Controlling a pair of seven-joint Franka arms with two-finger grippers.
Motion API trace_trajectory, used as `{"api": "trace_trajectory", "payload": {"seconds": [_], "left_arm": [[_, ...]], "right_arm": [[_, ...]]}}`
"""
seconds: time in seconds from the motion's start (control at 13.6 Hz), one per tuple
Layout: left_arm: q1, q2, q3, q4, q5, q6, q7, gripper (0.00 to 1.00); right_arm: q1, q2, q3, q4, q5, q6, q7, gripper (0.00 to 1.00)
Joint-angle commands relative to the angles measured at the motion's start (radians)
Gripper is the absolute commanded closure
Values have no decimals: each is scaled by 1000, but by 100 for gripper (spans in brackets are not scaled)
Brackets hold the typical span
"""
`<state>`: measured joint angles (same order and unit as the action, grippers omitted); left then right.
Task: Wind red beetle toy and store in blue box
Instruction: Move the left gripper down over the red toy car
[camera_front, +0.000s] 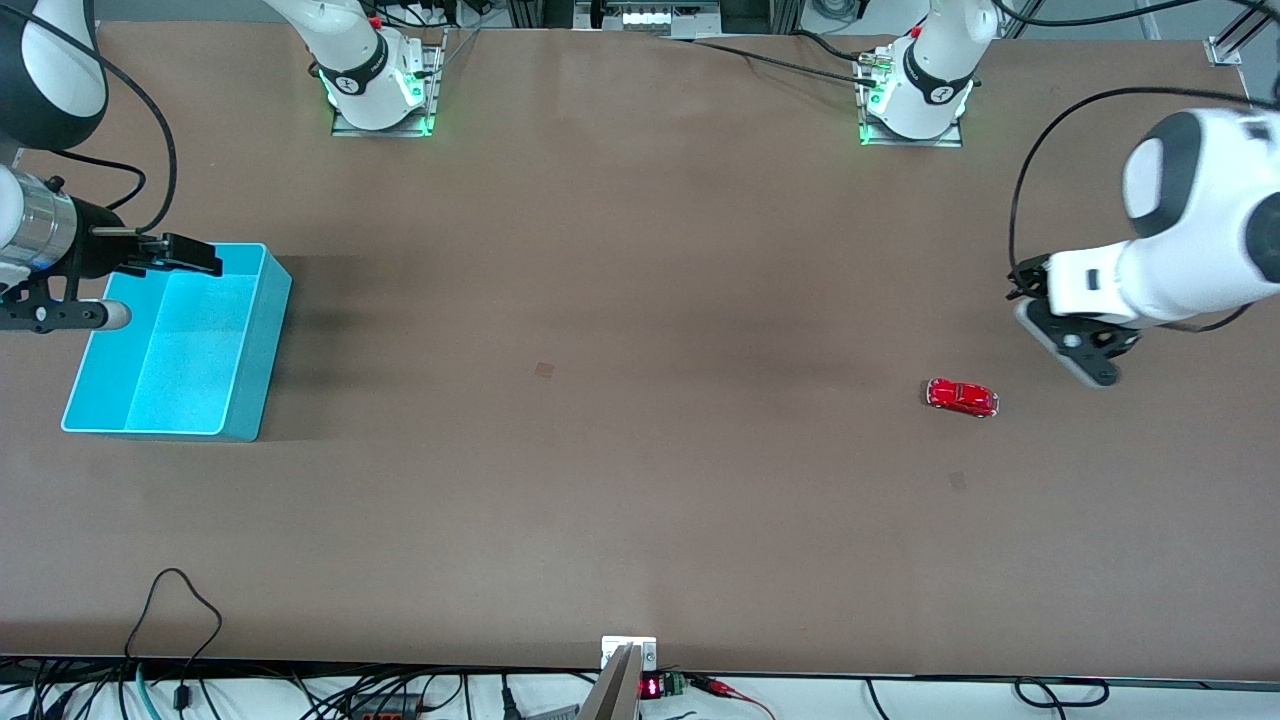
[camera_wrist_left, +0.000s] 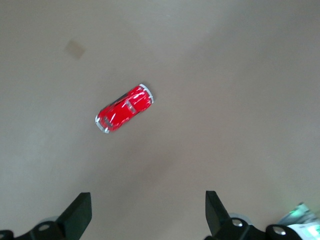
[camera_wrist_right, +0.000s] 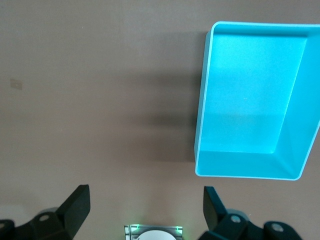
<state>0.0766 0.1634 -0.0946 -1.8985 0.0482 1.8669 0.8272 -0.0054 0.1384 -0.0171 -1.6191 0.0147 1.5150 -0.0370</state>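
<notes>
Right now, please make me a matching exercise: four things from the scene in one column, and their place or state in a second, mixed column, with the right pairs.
Things
1. red beetle toy
2. blue box
3. left gripper
4. right gripper

Places or states
A. open, up over the bare table beside the box
B. on its wheels on the table, toward the left arm's end
C. open, up over the table close to the toy
D. empty, toward the right arm's end

Pairs: 1-B, 2-D, 3-C, 4-A

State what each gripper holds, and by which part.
Nothing. Left gripper open over the table near the red beetle toy; right gripper open beside the blue box.
</notes>
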Motion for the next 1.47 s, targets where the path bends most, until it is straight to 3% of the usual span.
{"api": "trace_trajectory", "payload": {"seconds": [0.0,0.37,0.73,0.95,1.39], "left_arm": [[12,-24,-11,-121,19,118,166,0],[11,1,-23,-195,25,297,490,0],[15,57,-40,-215,186,374,552,0],[31,79,-40,-248,197,494,685,0],[58,143,-40,-248,197,573,733,0]], "right_arm": [[10,3,-3,16,1,-44,-9,0],[7,13,-3,22,1,-67,-11,0],[4,15,-3,21,1,-70,-11,0],[8,13,-3,22,1,-68,-11,0],[7,13,-3,22,1,-70,-12,0]]}}
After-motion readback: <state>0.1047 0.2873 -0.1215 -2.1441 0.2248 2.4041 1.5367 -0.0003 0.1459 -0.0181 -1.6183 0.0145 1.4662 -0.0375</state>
